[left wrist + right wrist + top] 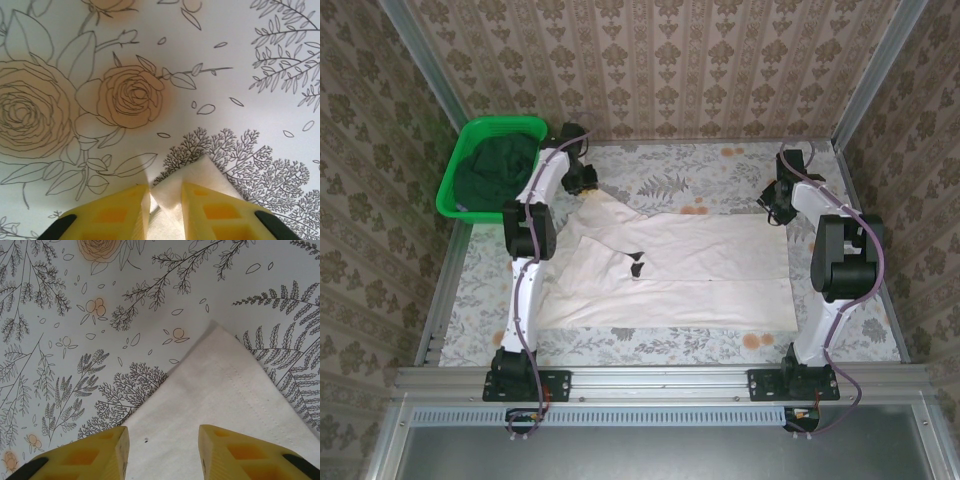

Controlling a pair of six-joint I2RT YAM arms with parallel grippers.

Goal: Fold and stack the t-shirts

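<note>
1. The cream-pink t-shirt (700, 270) is spread flat, and one corner lies between the jaws of the narrow left gripper (165, 194), not yet pinched.
2. Another corner is seen under the right gripper (162, 436), whose jaws are held wide.
3. The dark green t-shirt (495, 165) is seen in the green basket (448, 192), left of the left gripper.

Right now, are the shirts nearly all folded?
Not yet. Done: the cream shirt lies spread on the table. Under way: the left tool is part open around one corner; the right tool hangs open over another. Left: folding it, then the green shirt, bunched in the basket, and stacking.
</note>
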